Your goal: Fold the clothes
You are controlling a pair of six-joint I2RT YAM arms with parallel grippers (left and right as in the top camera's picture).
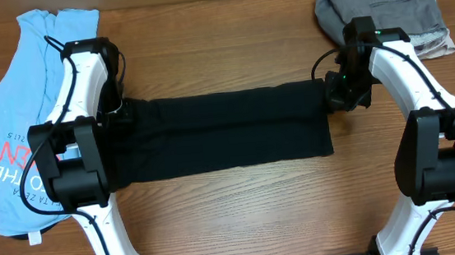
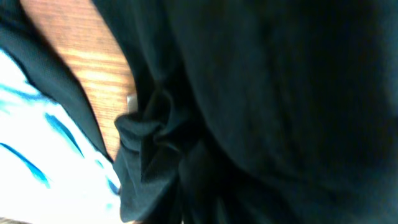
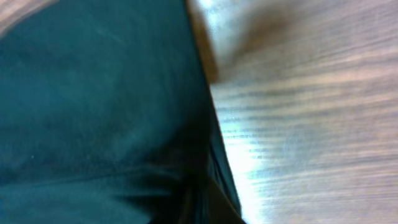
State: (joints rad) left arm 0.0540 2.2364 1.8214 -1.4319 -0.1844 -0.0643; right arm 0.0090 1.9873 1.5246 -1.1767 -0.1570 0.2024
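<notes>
The black T-shirt (image 1: 228, 131) lies folded into a long strip across the middle of the table. My left gripper (image 1: 123, 113) is at its left end, shut on bunched black cloth (image 2: 155, 134). My right gripper (image 1: 338, 95) is at its right end, shut on the shirt's edge (image 3: 93, 93). In both wrist views the fingers are hidden by cloth. The light blue shirt (image 1: 14, 138) with red-and-white lettering lies spread out at the far left, partly under my left arm. It also shows in the left wrist view (image 2: 37, 155).
A folded grey garment (image 1: 390, 6) sits at the back right corner, just behind my right arm. Bare wooden table (image 1: 244, 217) lies in front of the black strip and shows beside the shirt's edge in the right wrist view (image 3: 311, 124).
</notes>
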